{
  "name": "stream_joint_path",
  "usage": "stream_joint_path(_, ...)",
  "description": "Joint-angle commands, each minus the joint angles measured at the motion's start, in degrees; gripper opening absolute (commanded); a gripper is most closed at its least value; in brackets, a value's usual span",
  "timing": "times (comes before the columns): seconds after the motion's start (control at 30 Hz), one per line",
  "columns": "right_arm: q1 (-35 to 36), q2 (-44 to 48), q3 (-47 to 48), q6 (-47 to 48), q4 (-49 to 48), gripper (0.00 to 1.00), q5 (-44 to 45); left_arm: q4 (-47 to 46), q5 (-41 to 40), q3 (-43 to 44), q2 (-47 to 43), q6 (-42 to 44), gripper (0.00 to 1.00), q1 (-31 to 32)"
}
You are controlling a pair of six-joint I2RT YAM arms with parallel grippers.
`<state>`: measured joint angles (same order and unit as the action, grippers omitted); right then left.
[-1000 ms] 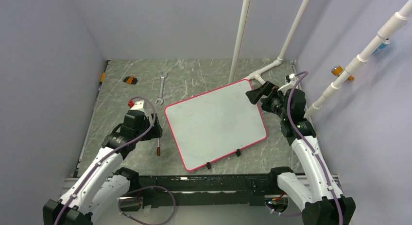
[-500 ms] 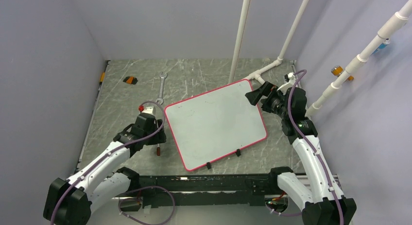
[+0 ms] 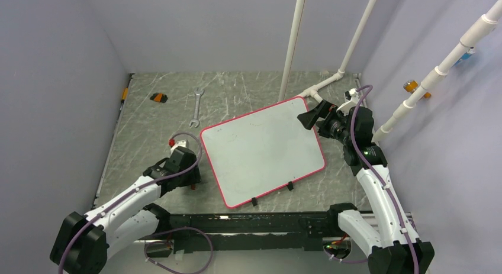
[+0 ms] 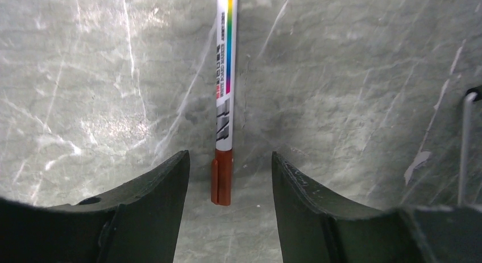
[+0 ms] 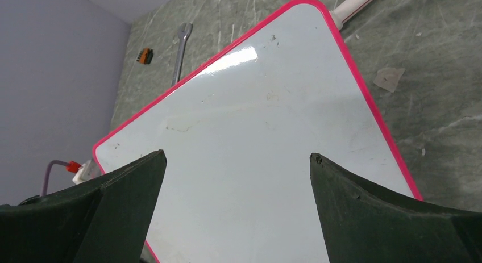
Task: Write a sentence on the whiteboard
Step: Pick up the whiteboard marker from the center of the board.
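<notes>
The left gripper [image 4: 230, 155] has come down and nearer to the arm bases since 1 second ago; its 2 fingers are apart, 1 on each side of the marker [image 4: 225, 92], not touching its brown-red cap; the marker lies flat just left of the whiteboard [image 3: 260, 150]; the whiteboard lies turned a bit, in the same spot as before, with 2 black clips [image 3: 254, 200] on its near edge; the right gripper [image 5: 237, 155] has stayed spread wide over the board's far right corner. The table [image 3: 148, 126] is grey like marble; a wrench [image 3: 196, 106] lies near the back; pale purple walls [image 3: 59, 79] and white pipes [image 3: 293, 43] stand around.
</notes>
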<state>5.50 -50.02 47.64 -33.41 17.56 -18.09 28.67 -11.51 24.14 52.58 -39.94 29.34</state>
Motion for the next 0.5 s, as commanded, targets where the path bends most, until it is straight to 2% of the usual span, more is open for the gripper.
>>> stream_joint_path(0.0, 0.1, 1.0, 1.5, 0.6, -0.6, 1.0, -1.0, -0.1, -2.2, -1.5, 0.7, -4.8, 0.6, 1.7)
stream_joint_path(0.2, 0.1, 1.1, 0.8, 0.4, -1.3, 1.0, -1.8, -0.1, -4.3, -1.7, 2.0, -7.2, 0.56, 3.3)
stream_joint_path(0.47, 0.1, 1.4, 0.7, 0.6, -1.2, 1.0, -2.0, 1.4, -6.2, 1.1, 8.9, -8.9, 0.36, 5.2)
